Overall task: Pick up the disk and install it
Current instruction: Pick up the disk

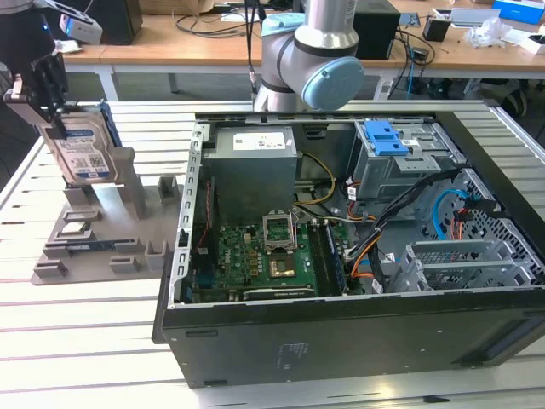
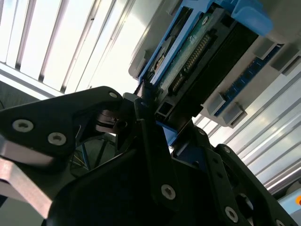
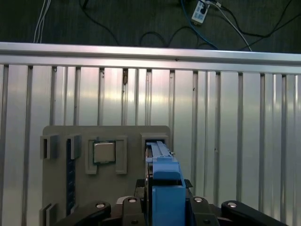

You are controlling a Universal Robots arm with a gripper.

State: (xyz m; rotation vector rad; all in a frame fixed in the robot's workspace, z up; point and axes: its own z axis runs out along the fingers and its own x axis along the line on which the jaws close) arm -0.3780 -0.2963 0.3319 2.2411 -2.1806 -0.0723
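Upper left of the exterior view: the gripper is clamped on the top edge of the disk, which stands upright at the grey stand. The grasp appears made. The disk is well apart from the open case and not yet installed.

The disk is silvery metal edged with smooth blue plastic.

- A slatted silver metal surface spreads across the foreground, its ribs catching bright reflected light.
- Behind the surface stands a long wooden desk on white legs.
- Beyond the surface's edge lies dark floor with loose cables and a white power strip.
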